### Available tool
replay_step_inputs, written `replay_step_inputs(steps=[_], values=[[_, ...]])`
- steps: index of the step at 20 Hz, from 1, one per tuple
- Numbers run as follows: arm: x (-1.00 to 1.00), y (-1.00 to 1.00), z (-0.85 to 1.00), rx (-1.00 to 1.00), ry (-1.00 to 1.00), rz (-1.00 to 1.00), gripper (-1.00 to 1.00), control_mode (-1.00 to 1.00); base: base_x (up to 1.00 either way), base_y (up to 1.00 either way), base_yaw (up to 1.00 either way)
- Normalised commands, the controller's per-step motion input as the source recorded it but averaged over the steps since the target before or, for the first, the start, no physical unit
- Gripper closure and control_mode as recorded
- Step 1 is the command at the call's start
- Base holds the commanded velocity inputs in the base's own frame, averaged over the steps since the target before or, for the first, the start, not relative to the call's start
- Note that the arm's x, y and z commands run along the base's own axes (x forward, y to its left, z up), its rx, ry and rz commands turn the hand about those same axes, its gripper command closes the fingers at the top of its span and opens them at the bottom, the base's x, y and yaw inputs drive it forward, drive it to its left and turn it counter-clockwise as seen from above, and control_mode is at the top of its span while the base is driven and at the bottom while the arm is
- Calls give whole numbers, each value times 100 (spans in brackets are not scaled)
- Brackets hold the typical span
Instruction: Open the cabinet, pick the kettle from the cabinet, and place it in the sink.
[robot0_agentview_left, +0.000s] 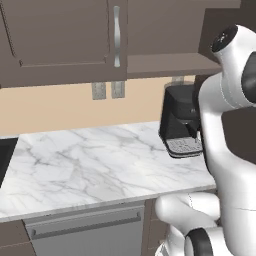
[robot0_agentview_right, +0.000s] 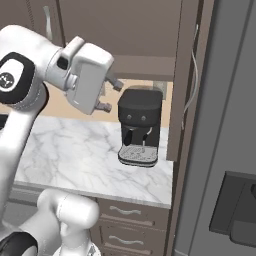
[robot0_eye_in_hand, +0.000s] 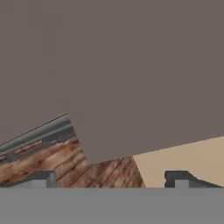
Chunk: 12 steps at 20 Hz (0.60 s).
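The cabinet (robot0_agentview_left: 60, 40) is mounted on the wall above the marble counter (robot0_agentview_left: 90, 160); its left door is seen shut, with the long curved silver handle (robot0_agentview_left: 116, 36) standing vertical near the door's right edge; the right door (robot0_agentview_right: 182, 80) is swung out, seen edge-on at the counter's right end, its long axis vertical; the brown inner shelf (robot0_agentview_left: 170, 65) is exposed, running horizontally to the right of the shut door. The gripper (robot0_agentview_right: 111, 95) is held above the counter, just left of the black coffee machine (robot0_agentview_right: 140, 127), at about the cabinet's height; its fingers (robot0_agentview_right: 116, 84) are spread wide, with nothing between them; in the hand view the tips (robot0_eye_in_hand: 43, 178) stand well apart before a dark brown panel (robot0_eye_in_hand: 131, 65). A black edge of the sink (robot0_agentview_left: 6, 155) is seen at the counter's left end; a grey front with a horizontal bar handle (robot0_agentview_left: 85, 227) sits below the counter.
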Motion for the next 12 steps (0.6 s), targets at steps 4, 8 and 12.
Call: replay_step_inputs(steps=[4,8,12], values=[[-21,93,0,12,-26,0,-100,-100,0,0,0],[-29,76,0,18,-29,1,-100,-100,0,0,0],[-31,61,0,25,-26,2,-100,-100,0,0,0]])
